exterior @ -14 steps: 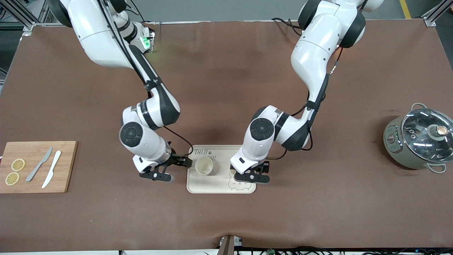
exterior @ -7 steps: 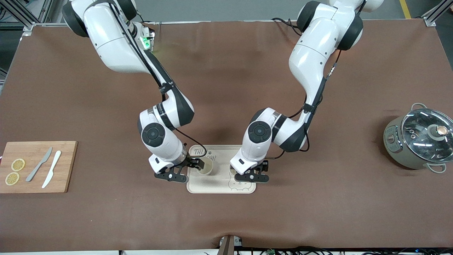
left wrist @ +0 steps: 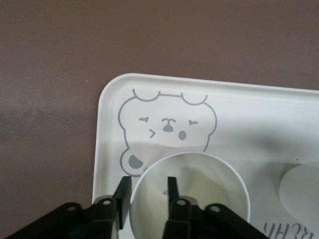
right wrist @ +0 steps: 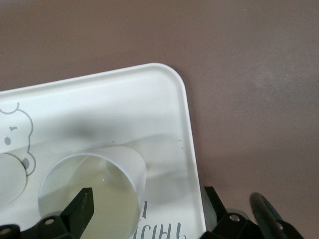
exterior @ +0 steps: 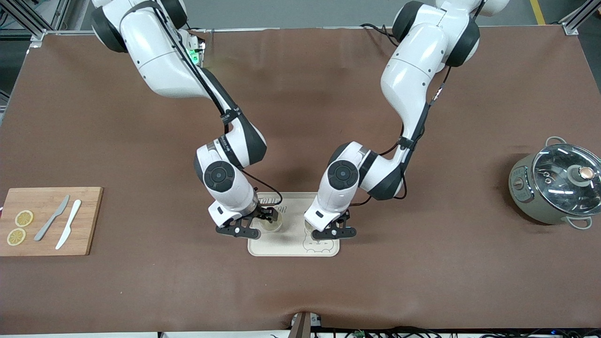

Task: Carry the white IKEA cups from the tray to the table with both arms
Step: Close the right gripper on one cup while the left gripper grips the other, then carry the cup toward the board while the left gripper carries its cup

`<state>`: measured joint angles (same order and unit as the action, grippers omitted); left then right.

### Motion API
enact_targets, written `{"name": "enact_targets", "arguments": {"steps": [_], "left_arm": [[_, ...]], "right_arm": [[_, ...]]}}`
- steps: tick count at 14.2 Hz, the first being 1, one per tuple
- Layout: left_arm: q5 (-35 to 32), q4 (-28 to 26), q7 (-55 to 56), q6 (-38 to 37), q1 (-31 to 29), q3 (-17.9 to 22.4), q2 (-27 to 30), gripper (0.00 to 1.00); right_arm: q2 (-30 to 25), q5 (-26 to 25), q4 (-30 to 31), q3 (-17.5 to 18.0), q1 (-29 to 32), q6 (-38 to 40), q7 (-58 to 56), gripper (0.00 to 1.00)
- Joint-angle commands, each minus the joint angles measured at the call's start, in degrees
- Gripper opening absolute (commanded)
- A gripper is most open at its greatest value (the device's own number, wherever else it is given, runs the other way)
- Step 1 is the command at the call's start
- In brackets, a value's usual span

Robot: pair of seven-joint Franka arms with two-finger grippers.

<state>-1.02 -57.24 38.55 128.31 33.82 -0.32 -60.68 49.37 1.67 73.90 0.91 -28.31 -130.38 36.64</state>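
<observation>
Two white cups stand on the cream bear-printed tray [exterior: 293,248]. The cup toward the right arm's end [exterior: 273,226] also shows in the right wrist view [right wrist: 92,194]. My right gripper [exterior: 268,217] is open wide at it [right wrist: 147,204]: one finger is over the cup's mouth and the other is past the tray's rim [right wrist: 185,124]. The second cup [left wrist: 199,194] is mostly hidden under my left gripper [exterior: 330,231] in the front view. My left gripper [left wrist: 148,191] is open a little and straddles that cup's wall, one finger inside and one outside.
A wooden cutting board [exterior: 87,220] with two knives and lemon slices lies toward the right arm's end. A grey-green pot with a glass lid [exterior: 556,183] stands toward the left arm's end. Brown table surface surrounds the tray.
My right arm has swung from beside the tray to the cup, with its open gripper now at the rim. My left gripper has shifted only slightly over the second cup.
</observation>
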Motion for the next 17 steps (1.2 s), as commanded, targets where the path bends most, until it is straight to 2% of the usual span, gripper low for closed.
{"name": "enact_targets", "arguments": {"steps": [1, 3, 4, 5, 7, 10, 11, 13, 14, 16, 17], "left_arm": [[0.8, 0.2, 0.7, 0.2, 0.3, 0.5, 0.2, 0.00], [0.7, 0.1, 0.7, -1.9, -0.3, 0.5, 2.3, 0.00], [0.7, 0.2, 0.6, -5.8, -0.7, 0.5, 3.6, 0.00], [0.6, 0.2, -0.1, -8.5, -1.6, 0.6, 4.7, 0.00], [0.8, 0.1, -4.1, -13.6, -3.0, 0.4, 7.4, 0.00], [1.4, -1.2, -8.3, -21.1, -5.5, 0.0, 12.5, 0.00], [1.4, -4.2, -9.3, -21.5, -6.5, -0.3, 15.0, 0.00], [1.4, -14.2, -12.4, -20.6, -8.9, -1.4, 22.9, 0.00], [1.4, -21.3, -14.9, -18.0, -10.4, -1.9, 28.1, 0.00], [1.5, -39.3, -20.7, -7.8, -13.9, -2.3, 40.2, 0.00], [1.5, -46.7, -23.8, -3.8, -15.4, -2.3, 44.7, 0.00]], "right_arm": [[1.0, -3.0, -1.9, -0.5, -1.0, 0.9, 2.0, 0.64], [1.0, -3.4, -1.9, -0.5, -1.2, 0.9, 2.3, 0.49], [1.0, -3.4, -1.9, -0.4, -1.2, 1.0, 2.5, 0.42], [1.0, -3.5, -1.9, -0.4, -1.2, 1.0, 2.6, 0.29], [1.0, -3.4, -1.9, -0.4, -1.2, 1.0, 2.6, 0.11], [1.0, -2.8, -1.9, -0.3, -1.2, 0.8, 2.8, 0.00], [0.8, -2.8, -2.0, -0.3, -1.1, 1.0, 3.3, 0.00], [0.4, -2.9, -2.3, -0.3, -0.4, 1.4, 3.4, 0.00], [-0.1, -2.9, -2.3, -0.3, 0.2, 1.5, 3.3, 0.00], [-0.8, -3.1, -3.1, -0.3, 2.5, 4.9, 2.8, 0.00], [-0.8, -3.3, -4.4, -0.3, 3.3, 6.0, 1.8, 0.00]]}}
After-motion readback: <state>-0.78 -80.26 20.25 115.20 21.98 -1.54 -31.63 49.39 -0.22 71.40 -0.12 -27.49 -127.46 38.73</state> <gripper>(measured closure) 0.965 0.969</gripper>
